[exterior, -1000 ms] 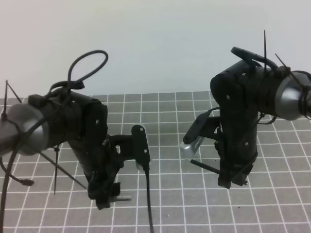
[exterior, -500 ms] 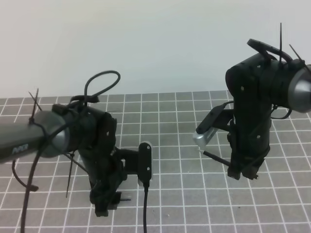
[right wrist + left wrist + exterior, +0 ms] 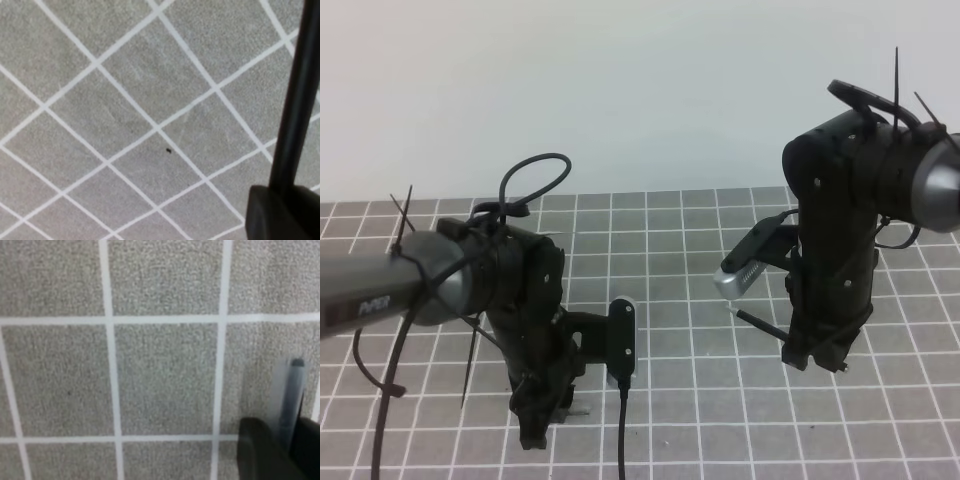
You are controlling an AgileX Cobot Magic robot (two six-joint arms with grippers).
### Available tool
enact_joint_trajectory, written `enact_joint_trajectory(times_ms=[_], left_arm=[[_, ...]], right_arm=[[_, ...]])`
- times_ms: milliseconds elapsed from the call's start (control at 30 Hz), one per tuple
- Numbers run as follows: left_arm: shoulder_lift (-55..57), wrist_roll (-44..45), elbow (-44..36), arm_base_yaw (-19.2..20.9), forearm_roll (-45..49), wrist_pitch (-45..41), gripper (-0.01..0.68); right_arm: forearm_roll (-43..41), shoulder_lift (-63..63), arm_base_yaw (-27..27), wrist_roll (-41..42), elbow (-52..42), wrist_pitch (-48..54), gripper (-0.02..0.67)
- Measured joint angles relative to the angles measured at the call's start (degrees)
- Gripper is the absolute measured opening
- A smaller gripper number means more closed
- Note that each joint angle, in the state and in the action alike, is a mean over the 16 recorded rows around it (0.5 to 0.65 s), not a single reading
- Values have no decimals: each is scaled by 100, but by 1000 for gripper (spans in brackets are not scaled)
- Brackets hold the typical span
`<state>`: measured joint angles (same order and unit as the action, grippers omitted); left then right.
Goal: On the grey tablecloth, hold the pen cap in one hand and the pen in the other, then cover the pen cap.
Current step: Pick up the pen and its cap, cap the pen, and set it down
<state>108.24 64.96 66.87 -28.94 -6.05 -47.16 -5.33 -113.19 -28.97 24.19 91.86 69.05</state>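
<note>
Cap (image 3: 291,390) sits pinched in the left end effector (image 3: 542,415), low at about 7 o'clock in the high view, just above the grey cloth surface (image 3: 690,240). In the left wrist view the cap's end pokes out past the dark fingers (image 3: 260,450), pointing toward 12 o'clock, blurred and pale. Off at 3 o'clock, well apart, the right end effector (image 3: 810,358) is clamped on the pen (image 3: 760,324). Its shaft juts from the fingers toward 10 o'clock, tip aimed at the left arm's side. The right wrist view shows the black shaft running up from the finger (image 3: 280,215) toward 1 o'clock. From the cap, the pen lies toward 2 o'clock. Neither axis looks lined up with the other yet, so I judge both wrists must turn before joining.
</note>
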Motion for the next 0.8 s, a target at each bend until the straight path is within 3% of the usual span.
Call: enact_joint_trajectory(times_ms=[233,800], left_arm=[[-231,5,111,-1,64,-246,84],[-2405,112,91,-69,233,-285,80]], right_arm=[[-32,179,0,-58,3,0,64],[1423,1447,0,128,-451,0,64]])
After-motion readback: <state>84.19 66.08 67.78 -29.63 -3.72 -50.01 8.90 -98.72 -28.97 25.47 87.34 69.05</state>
